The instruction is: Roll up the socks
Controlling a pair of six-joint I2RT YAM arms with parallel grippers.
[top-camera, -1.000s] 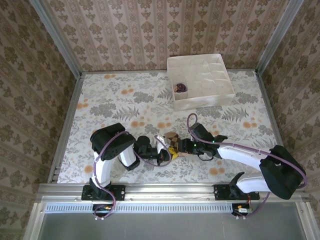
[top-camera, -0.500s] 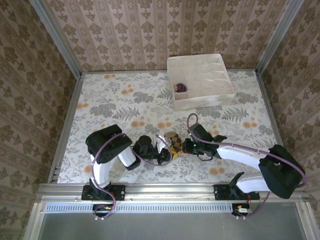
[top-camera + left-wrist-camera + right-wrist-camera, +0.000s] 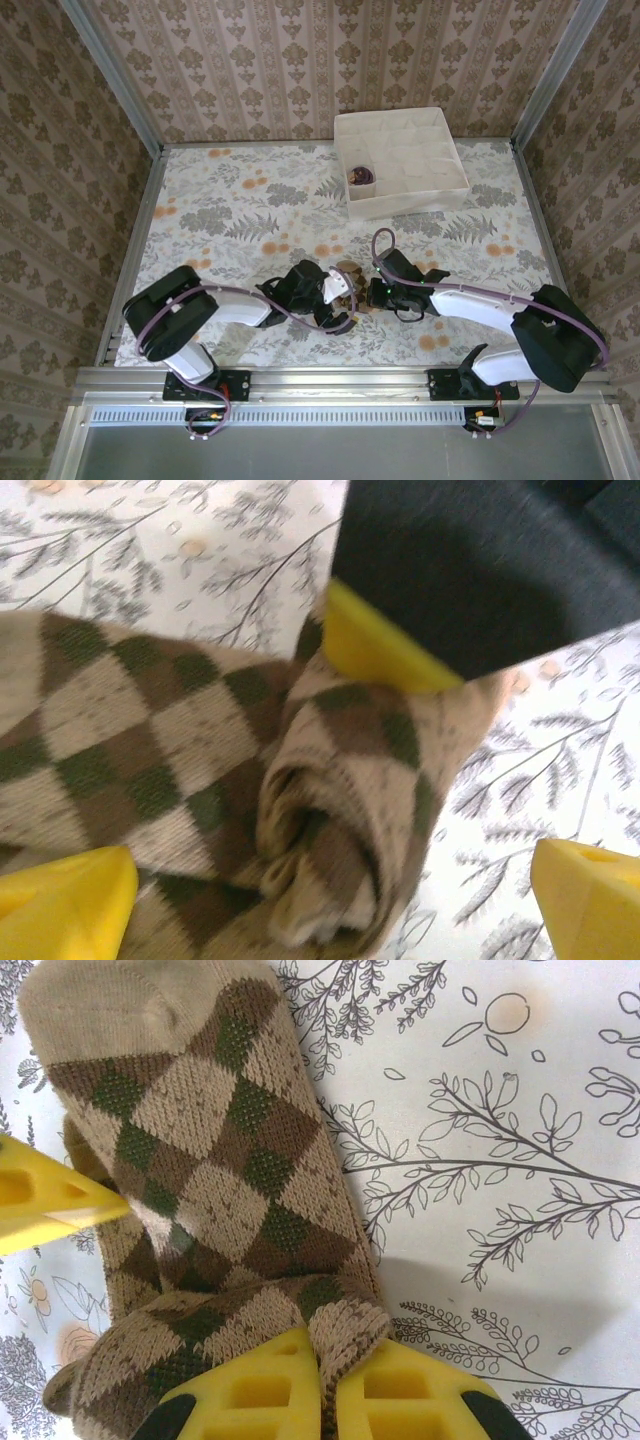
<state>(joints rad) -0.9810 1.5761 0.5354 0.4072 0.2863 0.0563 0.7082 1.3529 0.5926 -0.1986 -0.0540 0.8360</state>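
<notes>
The brown-tan argyle sock [image 3: 345,284] lies on the floral counter [image 3: 220,220] near its front edge, between the two arms. The left wrist view shows one end of the sock [image 3: 250,760] wound into a loose roll, with the rest stretched flat to the left. The left pincer [image 3: 341,303] stands wide open astride that roll, its yellow fingertips [image 3: 62,902] well apart on either side; the blur makes it hard to tell whether either tip touches the fabric. The right pincer [image 3: 330,1378] is closed tight, pinching a fold of the sock [image 3: 220,1180] between its yellow pads. Far back on the counter sits a white divider box [image 3: 405,203], and the dark purple sock [image 3: 360,175] rests bundled in one of its left cells
</notes>
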